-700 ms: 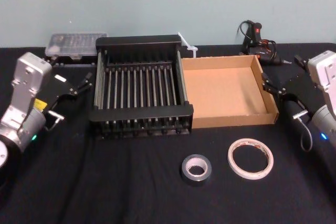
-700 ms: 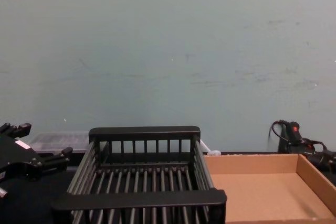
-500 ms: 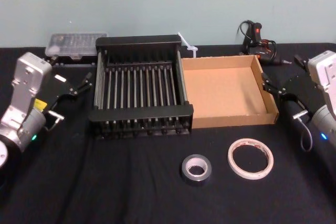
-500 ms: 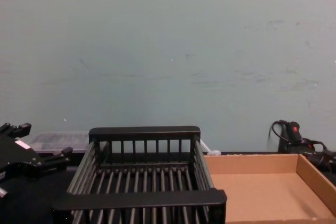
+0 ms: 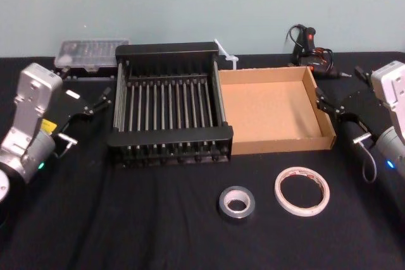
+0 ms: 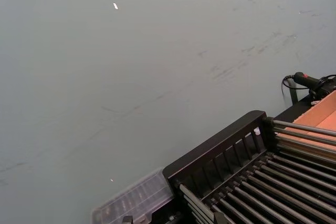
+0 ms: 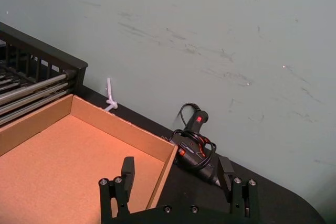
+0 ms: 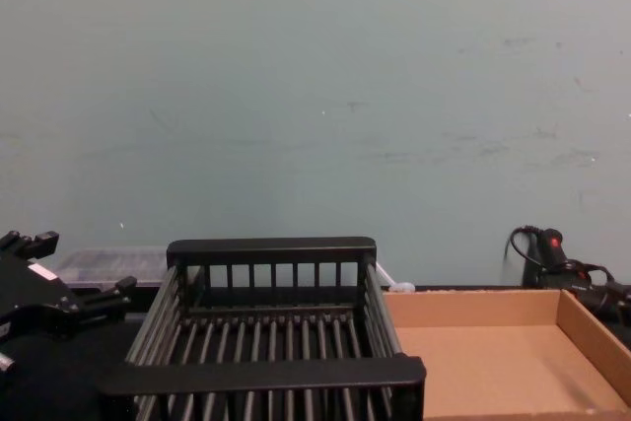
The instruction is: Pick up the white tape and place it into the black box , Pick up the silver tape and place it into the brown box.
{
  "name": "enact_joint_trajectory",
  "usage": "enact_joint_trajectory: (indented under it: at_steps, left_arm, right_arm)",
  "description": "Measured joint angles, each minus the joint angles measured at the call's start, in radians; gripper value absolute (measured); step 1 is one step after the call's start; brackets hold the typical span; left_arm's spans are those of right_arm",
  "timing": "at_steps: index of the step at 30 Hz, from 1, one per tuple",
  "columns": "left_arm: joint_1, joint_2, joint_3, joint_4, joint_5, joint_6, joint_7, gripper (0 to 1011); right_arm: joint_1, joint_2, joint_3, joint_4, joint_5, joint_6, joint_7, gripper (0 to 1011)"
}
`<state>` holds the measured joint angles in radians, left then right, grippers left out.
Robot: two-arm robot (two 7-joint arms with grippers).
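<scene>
Both rolls lie close together; your right gripper (image 7: 176,181), jaws open, could nudge the silver tape (image 5: 236,203) while reaching the white tape (image 5: 302,191). Left gripper's (image 5: 95,101) jaws look open, parked.

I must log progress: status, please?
Both hands open, idle: left hand, right hand. White tape and silver tape on table, both boxes empty. Nothing in the way.

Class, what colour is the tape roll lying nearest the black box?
Dull grey-silver: the silver tape, clearest in the head view.

The white tape (image 5: 302,191) and silver tape (image 5: 236,203) lie flat before the empty black box (image 5: 168,136) and brown box (image 5: 272,112).
</scene>
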<state>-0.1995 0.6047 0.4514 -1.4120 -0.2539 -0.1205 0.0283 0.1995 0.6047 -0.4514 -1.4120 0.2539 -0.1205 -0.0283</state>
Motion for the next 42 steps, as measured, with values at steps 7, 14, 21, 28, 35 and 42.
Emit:
enact_joint_trajectory:
  at_steps: [7, 14, 21, 28, 35, 42]
  left_arm:
    - [0.0, 0.0, 0.0, 0.0, 0.0, 0.0, 0.0, 1001]
    - [0.0, 0.0, 0.0, 0.0, 0.0, 0.0, 0.0, 1001]
    - [0.0, 0.0, 0.0, 0.0, 0.0, 0.0, 0.0, 1001]
    - [0.0, 0.0, 0.0, 0.0, 0.0, 0.0, 0.0, 1001]
    - [0.0, 0.0, 0.0, 0.0, 0.0, 0.0, 0.0, 1001]
    - [0.0, 0.0, 0.0, 0.0, 0.0, 0.0, 0.0, 1001]
  right_arm:
    - [0.0, 0.0, 0.0, 0.0, 0.0, 0.0, 0.0, 1002]
    - [0.0, 0.0, 0.0, 0.0, 0.0, 0.0, 0.0, 1002]
    - [0.001, -0.003, 0.008, 0.0, 0.0, 0.0, 0.007, 1002]
    - [-0.003, -0.005, 0.043, -0.016, 0.027, 0.024, 0.041, 1002]
    - [-0.043, 0.022, 0.077, -0.092, 0.069, 0.082, 0.091, 1003]
    - [-0.118, 0.069, 0.129, -0.201, 0.136, 0.166, 0.143, 1002]
